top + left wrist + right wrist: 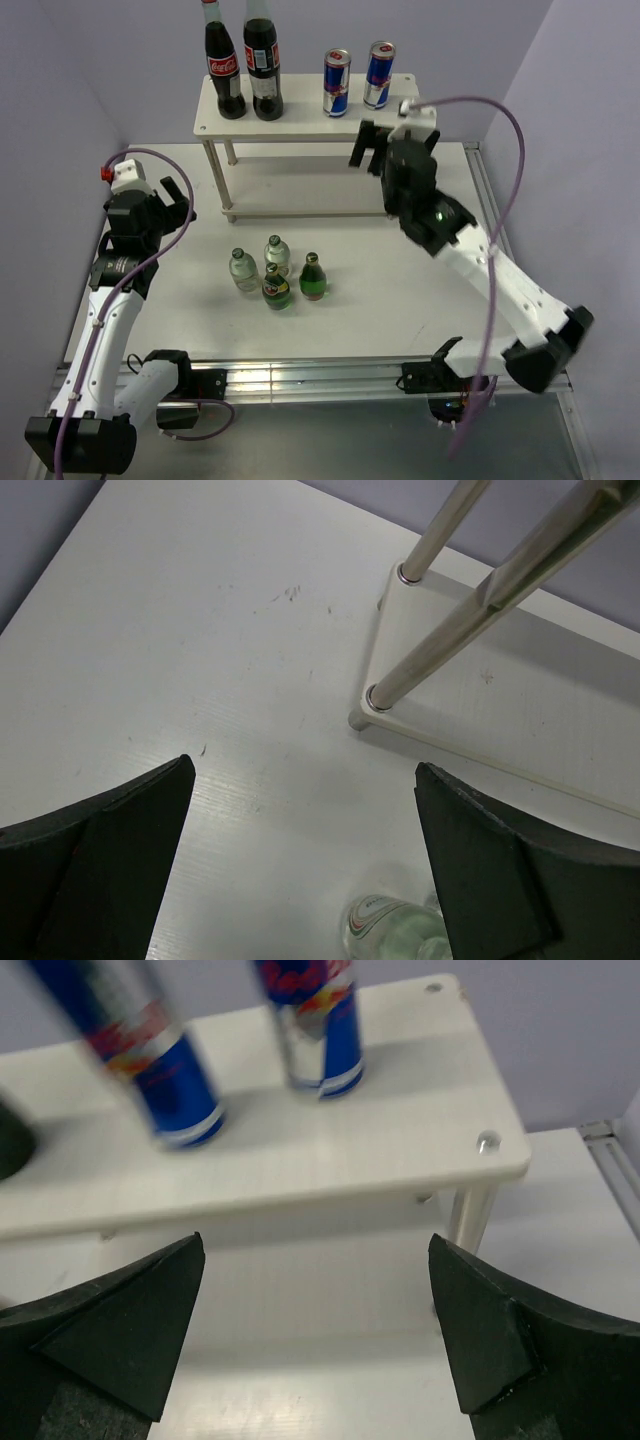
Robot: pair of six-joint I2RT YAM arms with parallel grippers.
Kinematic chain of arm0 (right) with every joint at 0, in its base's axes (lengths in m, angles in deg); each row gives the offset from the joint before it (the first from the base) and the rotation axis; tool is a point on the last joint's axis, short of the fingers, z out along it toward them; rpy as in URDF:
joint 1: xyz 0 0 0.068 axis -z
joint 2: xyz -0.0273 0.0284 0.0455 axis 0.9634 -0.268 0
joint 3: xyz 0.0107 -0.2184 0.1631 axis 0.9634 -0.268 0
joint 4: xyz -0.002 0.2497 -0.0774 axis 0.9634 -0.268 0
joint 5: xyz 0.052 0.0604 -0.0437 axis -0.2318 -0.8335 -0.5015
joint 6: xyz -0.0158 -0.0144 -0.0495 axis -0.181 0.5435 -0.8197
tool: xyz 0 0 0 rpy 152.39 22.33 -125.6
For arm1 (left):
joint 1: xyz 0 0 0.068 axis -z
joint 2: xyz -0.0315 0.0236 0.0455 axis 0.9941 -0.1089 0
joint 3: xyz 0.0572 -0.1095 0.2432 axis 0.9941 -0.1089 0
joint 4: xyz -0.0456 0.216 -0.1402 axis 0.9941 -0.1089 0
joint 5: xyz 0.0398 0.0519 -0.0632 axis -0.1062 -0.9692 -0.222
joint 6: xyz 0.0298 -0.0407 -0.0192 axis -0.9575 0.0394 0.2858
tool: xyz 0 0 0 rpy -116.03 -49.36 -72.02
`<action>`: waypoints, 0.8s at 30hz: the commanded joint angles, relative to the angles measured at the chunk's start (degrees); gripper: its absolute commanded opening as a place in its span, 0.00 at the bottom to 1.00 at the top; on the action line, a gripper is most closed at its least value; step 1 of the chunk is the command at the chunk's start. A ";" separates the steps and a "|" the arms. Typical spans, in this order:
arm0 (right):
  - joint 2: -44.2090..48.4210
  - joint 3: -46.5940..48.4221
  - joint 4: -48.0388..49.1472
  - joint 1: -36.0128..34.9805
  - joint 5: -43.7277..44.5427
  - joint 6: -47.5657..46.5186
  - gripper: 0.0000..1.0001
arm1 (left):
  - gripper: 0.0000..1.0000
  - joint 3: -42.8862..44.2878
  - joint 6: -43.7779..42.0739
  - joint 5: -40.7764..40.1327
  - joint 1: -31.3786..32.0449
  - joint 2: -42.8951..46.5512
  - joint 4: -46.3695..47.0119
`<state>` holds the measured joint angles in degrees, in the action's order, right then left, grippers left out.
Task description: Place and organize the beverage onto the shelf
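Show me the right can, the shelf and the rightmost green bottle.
Right can (379, 75): top view, blue body.
Shelf (300, 110): top view, bare top board.
Rightmost green bottle (314, 281): top view, its belly.

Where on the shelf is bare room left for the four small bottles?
The lower board looks bare along its visible length. The top board is crowded: only a gap between the cola bottles and Red Bull cans, and the right end, are free.

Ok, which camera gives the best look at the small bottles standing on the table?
The top external view: all four small bottles stand in full sight in front of the shelf, two clear and two green. The left wrist view catches only part of one bottle at its bottom edge. The right wrist view shows none.
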<state>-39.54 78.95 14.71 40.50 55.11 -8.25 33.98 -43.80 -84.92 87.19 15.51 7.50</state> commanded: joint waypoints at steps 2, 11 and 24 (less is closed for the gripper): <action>13.09 -18.54 8.98 -14.15 8.64 2.83 1.00 | 0.99 -1.54 0.81 -3.59 -0.37 0.64 3.42; 19.89 -46.27 11.18 -34.15 6.19 20.93 0.98 | 0.99 -2.52 0.99 -0.69 -0.45 1.08 4.92; 0.47 -47.53 25.51 -36.01 3.45 20.86 0.98 | 0.98 -1.55 -1.56 4.67 -0.45 0.37 2.99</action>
<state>-36.00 28.64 34.49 4.59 56.57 12.04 32.07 -44.11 -81.69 86.93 15.86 9.64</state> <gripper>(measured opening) 0.978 0.985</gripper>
